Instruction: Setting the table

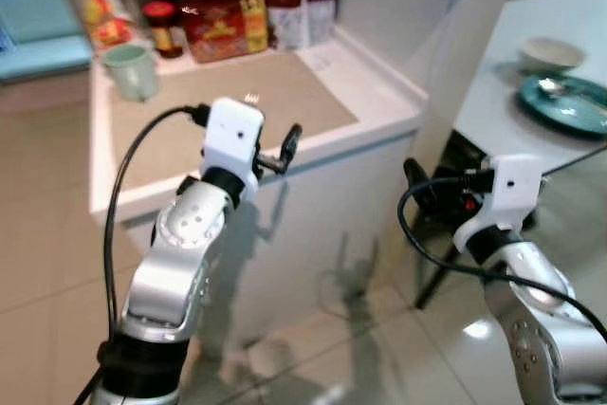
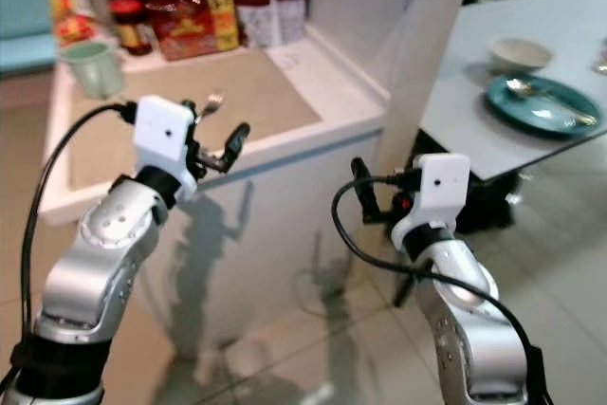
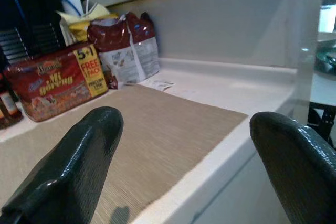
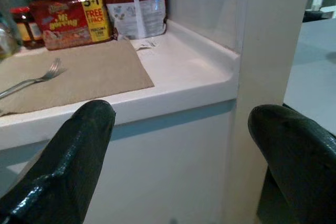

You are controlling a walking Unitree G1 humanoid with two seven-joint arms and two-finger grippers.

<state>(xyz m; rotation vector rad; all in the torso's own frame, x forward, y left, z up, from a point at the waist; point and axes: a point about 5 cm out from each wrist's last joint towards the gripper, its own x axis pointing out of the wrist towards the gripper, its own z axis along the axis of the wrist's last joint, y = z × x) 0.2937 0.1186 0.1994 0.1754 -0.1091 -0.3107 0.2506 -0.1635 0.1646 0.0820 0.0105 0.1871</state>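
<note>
Silver left arm (image 1: pixel 180 253) raised at counter (image 1: pixel 379 101) edge, jaws apart.

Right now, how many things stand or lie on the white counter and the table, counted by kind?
Food packs: at least 4, red noodle pack, red-white bag, yellow pack and red-yellow packet
Jars: 1
Cups: 1, green
Forks: 1, on the mat
Plates: 1, teal
Bowls: 1, white
Spoons: 1, on the plate
Total: at least 10

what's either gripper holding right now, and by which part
Nothing. The left gripper is open over the counter edge, and the right gripper is open lower down, in front of the counter. The fork lies untouched on the mat.
</note>
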